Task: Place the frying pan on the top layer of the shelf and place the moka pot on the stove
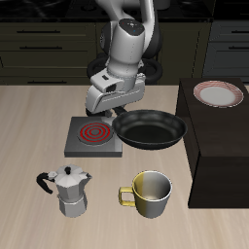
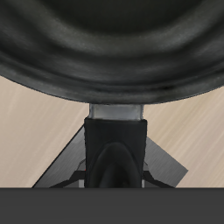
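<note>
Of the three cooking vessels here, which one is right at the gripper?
The frying pan, black and shallow, beside the stove right under the gripper. The moka pot and yellowish mug stand nearer the table's front edge.

The stove (image 1: 93, 136) sits mid-frame on the surface (image 1: 29, 117), with the frying pan (image 1: 149, 128) just right of it. The shelf (image 1: 219, 146) fills the right edge, carrying a plate (image 1: 219, 93) at upper right. The moka pot (image 1: 70, 191) and a mug (image 1: 151, 194) stand side by side along the bottom.
</note>
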{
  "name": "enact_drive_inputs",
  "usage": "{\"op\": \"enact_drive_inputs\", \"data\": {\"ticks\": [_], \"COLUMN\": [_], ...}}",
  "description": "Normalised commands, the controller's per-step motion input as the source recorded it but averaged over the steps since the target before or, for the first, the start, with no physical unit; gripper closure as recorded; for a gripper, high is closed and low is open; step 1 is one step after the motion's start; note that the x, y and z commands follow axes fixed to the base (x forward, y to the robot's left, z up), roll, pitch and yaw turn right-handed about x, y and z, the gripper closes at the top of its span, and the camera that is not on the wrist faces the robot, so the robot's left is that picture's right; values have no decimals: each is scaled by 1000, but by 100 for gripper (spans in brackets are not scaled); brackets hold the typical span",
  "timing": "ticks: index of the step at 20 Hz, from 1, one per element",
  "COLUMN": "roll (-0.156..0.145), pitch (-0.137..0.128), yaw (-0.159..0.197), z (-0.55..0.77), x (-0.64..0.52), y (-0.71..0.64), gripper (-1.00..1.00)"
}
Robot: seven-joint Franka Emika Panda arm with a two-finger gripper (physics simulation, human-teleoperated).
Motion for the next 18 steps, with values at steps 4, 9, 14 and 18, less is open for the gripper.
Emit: {"op": "enact_drive_inputs", "data": {"ticks": [4, 9, 14, 18], "roll": [3, 4, -1, 9], "pitch": [-23, -24, -19, 0], "yaw": [70, 52, 3, 12], "z": [15, -8, 87, 3], "x": [65, 4, 50, 6], "y": [24, 53, -12, 47], "gripper": [100, 100, 100, 100]}}
